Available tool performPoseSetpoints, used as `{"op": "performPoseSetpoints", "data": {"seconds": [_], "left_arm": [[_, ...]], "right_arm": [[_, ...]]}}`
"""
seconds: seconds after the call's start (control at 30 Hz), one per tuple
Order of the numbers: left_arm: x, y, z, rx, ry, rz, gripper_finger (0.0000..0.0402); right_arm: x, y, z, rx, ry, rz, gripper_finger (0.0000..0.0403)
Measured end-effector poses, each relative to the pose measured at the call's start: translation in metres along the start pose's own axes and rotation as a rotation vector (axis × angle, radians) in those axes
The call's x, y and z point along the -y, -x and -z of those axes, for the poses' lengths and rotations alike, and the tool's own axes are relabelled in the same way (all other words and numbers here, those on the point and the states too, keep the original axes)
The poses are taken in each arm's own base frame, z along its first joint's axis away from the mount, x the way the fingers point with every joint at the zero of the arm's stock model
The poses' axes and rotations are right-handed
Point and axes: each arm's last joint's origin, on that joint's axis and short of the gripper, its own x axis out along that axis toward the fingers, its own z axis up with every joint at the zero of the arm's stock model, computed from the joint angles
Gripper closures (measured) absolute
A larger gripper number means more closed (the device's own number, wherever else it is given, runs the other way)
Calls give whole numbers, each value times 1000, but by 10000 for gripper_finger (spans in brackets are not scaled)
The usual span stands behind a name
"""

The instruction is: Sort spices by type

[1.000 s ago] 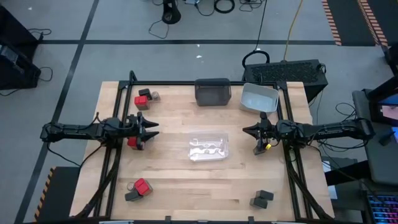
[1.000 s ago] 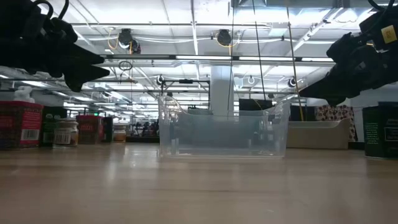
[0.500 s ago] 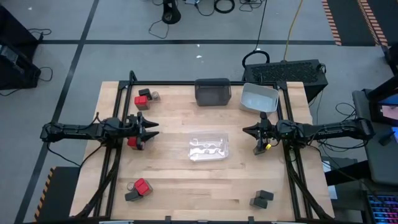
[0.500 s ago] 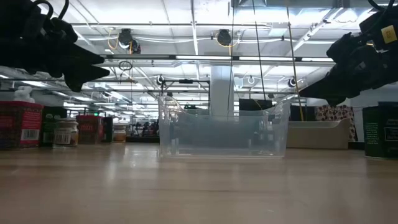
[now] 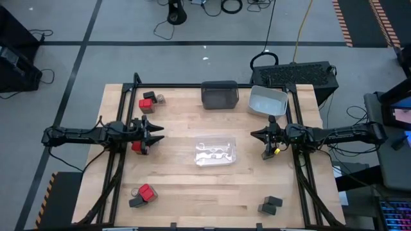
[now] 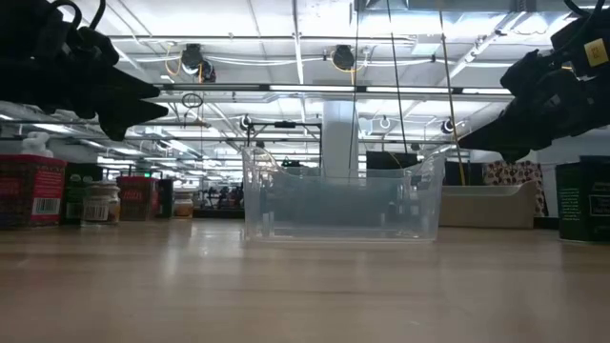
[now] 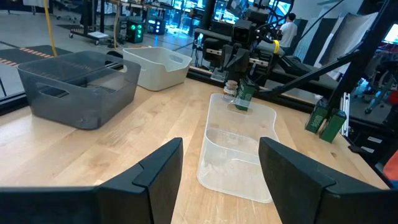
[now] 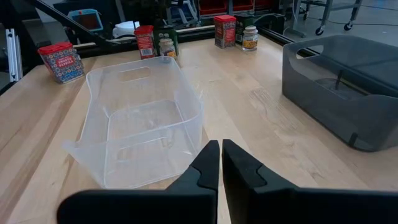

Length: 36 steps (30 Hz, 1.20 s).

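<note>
- Surface (image 5: 180,186): pale wood planks in a black frame; the spices sit in small clusters near its corners, so the middle stays free for the bins.
- Dark grey bin (image 5: 219,94) and light grey bin (image 5: 267,101): opaque, rounded plastic, side by side at the far edge, probably one per spice type.
- Clear bin (image 5: 215,151): thin, glossy, see-through plastic at mid-surface between my two arms, within reach of both; I see nothing in it.
- My left gripper (image 5: 156,133): hovering at the left side with fingers (image 7: 155,171) parted fairly wide and nothing between them; a red-topped box (image 5: 137,145) sits just below it.
- My right gripper (image 5: 257,136): hovering right of the clear bin, fingers pressed together, empty.
- Spices: red-topped and dark boxes with a tan-lidded jar far left (image 5: 149,102), red and dark boxes near left (image 5: 144,194), two dark boxes near right (image 5: 270,205). None sorted yet, by my judgement.
</note>
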Motion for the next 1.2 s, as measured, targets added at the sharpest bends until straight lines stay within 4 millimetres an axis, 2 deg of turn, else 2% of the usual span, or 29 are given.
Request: {"op": "performPoseSetpoints", "data": {"seconds": [0.77,0.93,1.1,1.2], "left_arm": [[0,0,0,-1,-2,0,185],[0,0,0,0,-197,0,185],[2,0,-8,80,-225,11,185],[4,2,-17,176,-140,31,185]], "right_arm": [[0,0,0,0,0,0,403],[0,0,0,5,-8,-1,403],[-1,0,-8,84,-83,-18,403],[-3,2,-17,176,-110,-38,403]]}}
